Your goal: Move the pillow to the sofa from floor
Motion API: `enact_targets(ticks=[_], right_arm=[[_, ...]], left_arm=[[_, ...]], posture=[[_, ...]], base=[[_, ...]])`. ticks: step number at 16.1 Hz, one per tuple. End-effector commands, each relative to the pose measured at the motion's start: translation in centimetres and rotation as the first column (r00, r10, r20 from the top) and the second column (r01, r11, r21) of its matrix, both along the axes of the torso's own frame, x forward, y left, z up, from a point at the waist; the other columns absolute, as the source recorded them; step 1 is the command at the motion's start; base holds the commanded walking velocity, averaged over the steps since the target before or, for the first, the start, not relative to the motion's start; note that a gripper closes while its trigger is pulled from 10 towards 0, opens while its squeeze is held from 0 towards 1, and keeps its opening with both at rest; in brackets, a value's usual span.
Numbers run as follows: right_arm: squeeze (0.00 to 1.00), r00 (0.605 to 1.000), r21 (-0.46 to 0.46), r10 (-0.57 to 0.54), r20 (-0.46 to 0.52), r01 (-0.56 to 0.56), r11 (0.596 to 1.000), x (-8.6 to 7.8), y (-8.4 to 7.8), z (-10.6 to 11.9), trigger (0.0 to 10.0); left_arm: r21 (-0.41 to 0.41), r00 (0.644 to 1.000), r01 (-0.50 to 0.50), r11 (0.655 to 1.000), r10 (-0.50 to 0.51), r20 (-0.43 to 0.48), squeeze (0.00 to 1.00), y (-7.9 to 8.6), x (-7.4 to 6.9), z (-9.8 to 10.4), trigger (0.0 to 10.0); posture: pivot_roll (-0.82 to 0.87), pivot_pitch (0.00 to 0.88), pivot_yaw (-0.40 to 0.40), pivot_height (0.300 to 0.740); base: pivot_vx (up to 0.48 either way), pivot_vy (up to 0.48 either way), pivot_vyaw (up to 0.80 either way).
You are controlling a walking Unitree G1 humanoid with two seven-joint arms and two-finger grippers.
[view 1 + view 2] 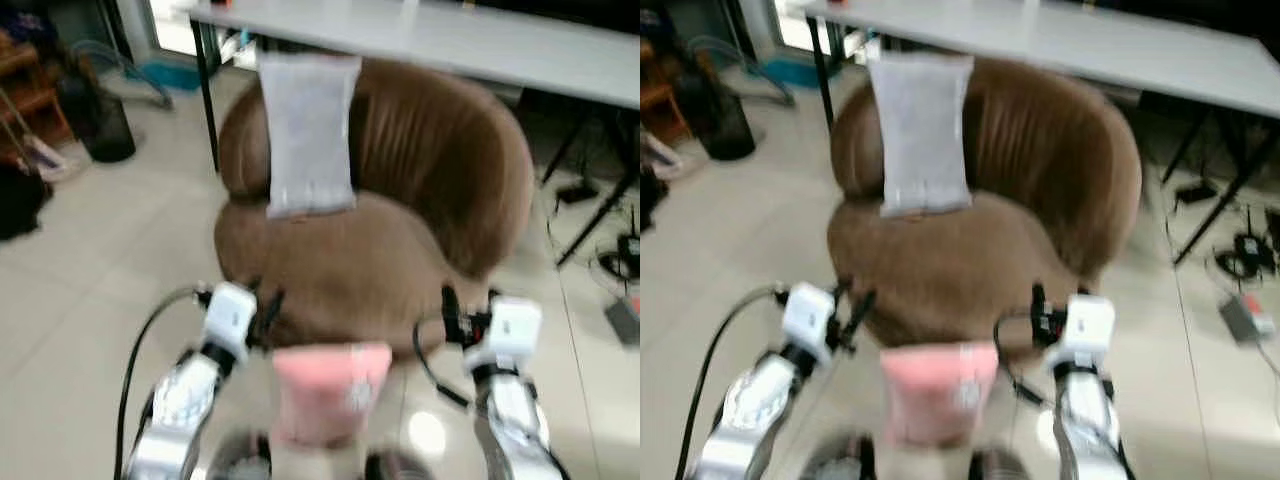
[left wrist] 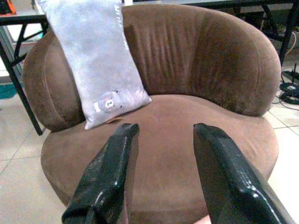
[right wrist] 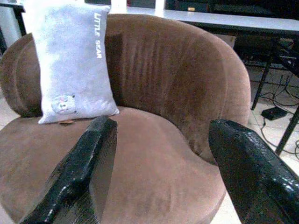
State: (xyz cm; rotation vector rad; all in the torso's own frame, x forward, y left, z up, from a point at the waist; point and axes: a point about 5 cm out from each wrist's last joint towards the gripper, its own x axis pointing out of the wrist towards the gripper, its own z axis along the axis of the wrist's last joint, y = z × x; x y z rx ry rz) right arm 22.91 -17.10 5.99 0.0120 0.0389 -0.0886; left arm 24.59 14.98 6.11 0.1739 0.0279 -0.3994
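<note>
A pink pillow (image 1: 328,388) sits low between my two forearms, just in front of the brown round sofa (image 1: 400,250); I cannot tell whether it rests on the floor or is pressed between the arms. My left gripper (image 1: 268,308) and right gripper (image 1: 449,308) reach the sofa's front edge, one on each side of the pillow's top. In the wrist views, both the left gripper (image 2: 164,135) and the right gripper (image 3: 163,125) are open, with only the sofa seat beyond them. A grey pillow (image 1: 308,135) leans upright against the sofa's backrest at the left.
A white table (image 1: 480,40) with black legs stands right behind the sofa. Cables and a power strip (image 1: 620,250) lie on the tiled floor at the right. A dark bin (image 1: 105,125) and clutter stand at the far left.
</note>
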Motion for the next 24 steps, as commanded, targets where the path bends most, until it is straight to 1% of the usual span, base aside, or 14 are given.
enact_targets(ticks=[1,3,4,6,10,15,24], right_arm=[[0.0,0.999,0.007,-0.023,-0.022,0.023,1.0,0.1,-0.6,-0.5,10.0],[0.0,0.999,0.007,0.005,-0.034,-0.005,1.0,0.6,-0.2,-0.7,10.0],[0.0,0.997,0.002,0.051,-0.056,-0.051,0.999,0.7,0.5,-1.0,10.0],[0.0,0.992,-0.015,0.087,-0.096,-0.089,0.996,0.6,1.0,-1.6,10.0],[0.0,0.989,-0.027,0.096,-0.111,-0.1,0.995,0.6,0.9,-1.9,10.0],[0.0,0.985,-0.044,0.115,-0.128,-0.121,0.992,0.5,1.0,-2.2,10.0],[0.0,0.986,-0.042,0.117,-0.122,-0.123,0.991,0.3,1.2,-2.2,10.0]], left_arm=[[0.0,1.0,-0.004,1.0,0.004,0.026,0.0,-0.2,0.0,0.4,10.0],[0.003,0.999,-0.021,1.0,0.021,0.039,0.0,-0.2,0.1,0.5,10.0],[0.015,0.998,-0.026,1.0,0.025,0.052,0.0,-0.2,0.3,0.6,10.0],[0.012,0.997,-0.013,1.0,0.012,0.07,0.0,-0.4,0.4,0.8,10.0],[0.007,0.997,-0.005,1.0,0.004,0.074,0.0,-0.8,0.8,0.7,10.0],[0.011,0.997,0.0,1.0,-0.001,0.074,0.0,-0.7,1.4,0.7,10.0],[0.015,0.997,0.026,1.0,-0.027,0.076,0.0,-0.9,1.7,0.5,10.0]], posture=[[0.08,0.044,-0.072,0.616],[0.09,0.045,-0.079,0.601],[0.09,0.045,-0.084,0.592],[0.09,0.046,-0.09,0.592],[0.08,0.051,-0.099,0.592],[0.07,0.055,-0.098,0.592],[0.07,0.044,-0.089,0.592]], base=[[0.0,0.0,0.0],[0.0,0.0,0.0],[0.0,0.0,0.0],[0.0,0.0,0.0],[0.4,0.0,0.0],[0.455,0.0,0.0],[0.455,0.0,0.0]])
